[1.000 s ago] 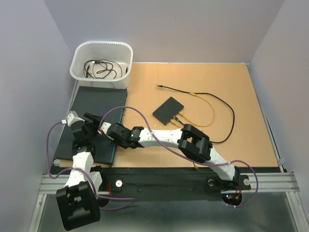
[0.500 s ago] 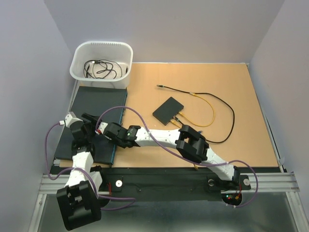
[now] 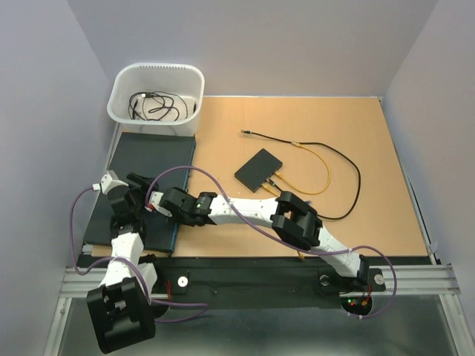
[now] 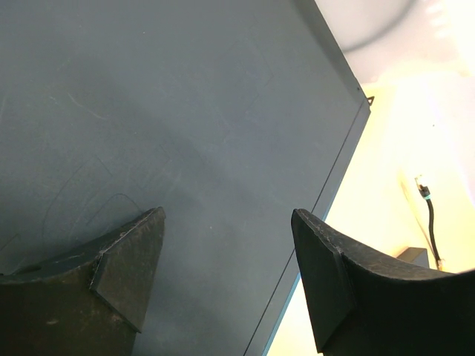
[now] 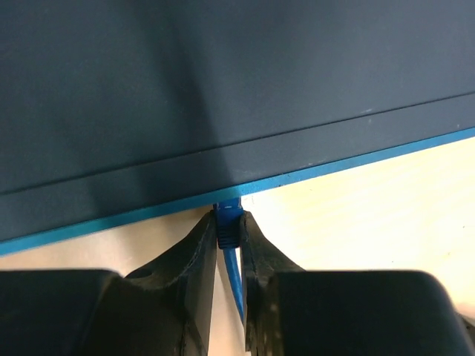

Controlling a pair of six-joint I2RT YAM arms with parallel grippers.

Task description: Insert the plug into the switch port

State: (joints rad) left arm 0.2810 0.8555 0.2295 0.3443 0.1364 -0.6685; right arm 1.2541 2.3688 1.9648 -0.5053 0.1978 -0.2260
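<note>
The right gripper (image 5: 228, 217) pinches the blue plug (image 5: 227, 228) at the blue-trimmed edge of the matte dark switch (image 5: 223, 89); the left gripper (image 4: 223, 245) gapes empty. The flat black switch (image 3: 258, 167) lies right at the plug; carry the plug level and meet the switch port (image 3: 264, 180), on its near edge, squarely.

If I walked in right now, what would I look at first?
Probably the right arm stretched across to the left side, where the right gripper pinches a little blue plug at the edge of the dark switch. Next, the small black box in the middle of the tan table, with a yellow cable looping from it. The left gripper hangs open above the switch.
</note>
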